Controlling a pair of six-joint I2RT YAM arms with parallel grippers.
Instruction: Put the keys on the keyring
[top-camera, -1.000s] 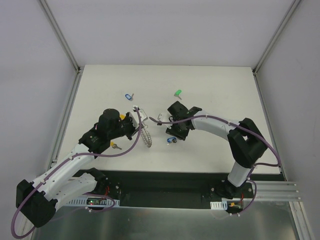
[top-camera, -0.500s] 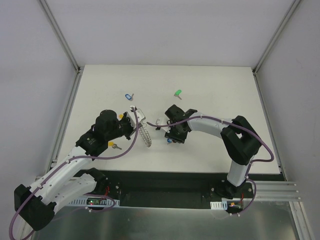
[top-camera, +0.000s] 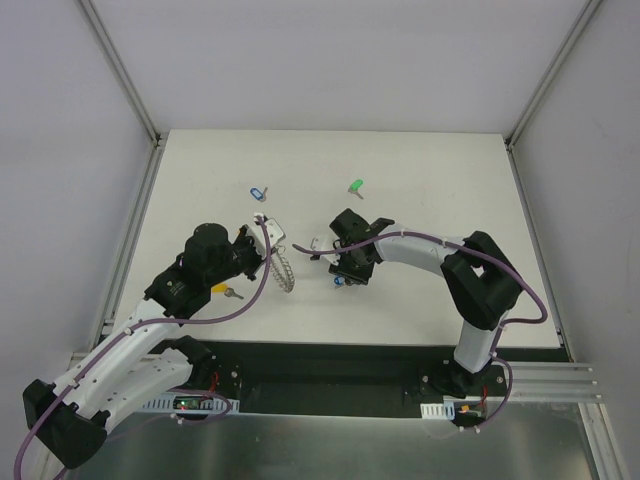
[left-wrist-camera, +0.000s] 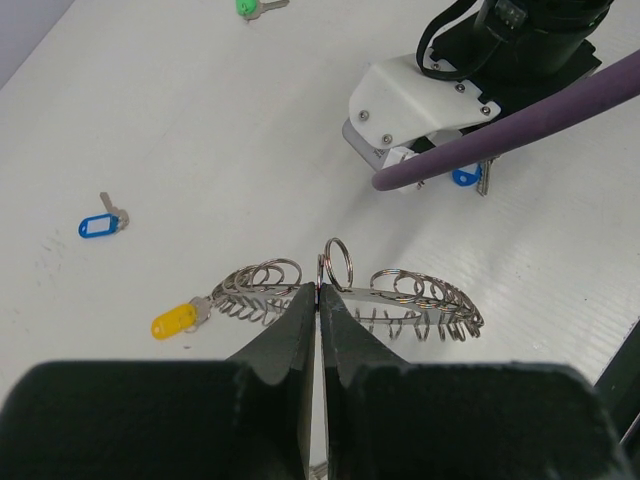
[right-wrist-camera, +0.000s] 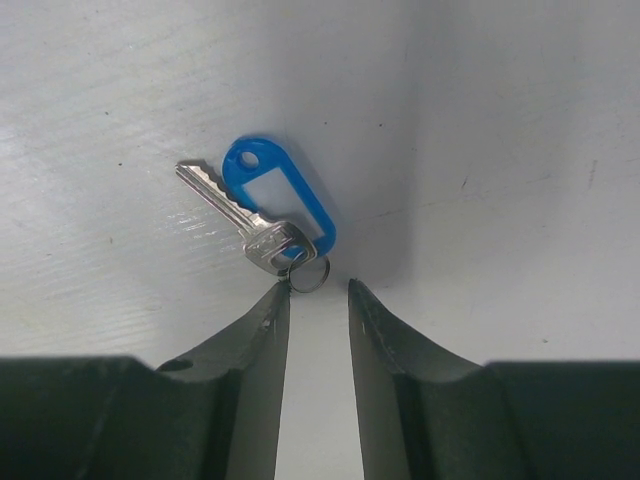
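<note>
My left gripper (top-camera: 264, 256) is shut on the keyring (top-camera: 283, 268), a silver ring edged with wire loops, and holds it edge-up over the table. In the left wrist view the shut fingertips pinch the keyring's (left-wrist-camera: 400, 296) rim, and a yellow key (left-wrist-camera: 176, 320) lies at its left end. My right gripper (top-camera: 347, 270) is open, tips down, right over the blue key (top-camera: 339, 282). In the right wrist view the blue key (right-wrist-camera: 281, 216) lies flat on the table, with its small split ring between my right gripper's (right-wrist-camera: 318, 291) tips.
A pale blue key (top-camera: 258, 192) lies at the back left and shows in the left wrist view (left-wrist-camera: 98, 227). A green key (top-camera: 355, 186) lies at the back centre. Another yellow key (top-camera: 222, 290) lies under my left arm. The right arm's purple cable (left-wrist-camera: 520, 125) crosses ahead.
My left arm has shifted slightly to the left with the keyring. My right gripper has shifted slightly left and down over the blue key.
</note>
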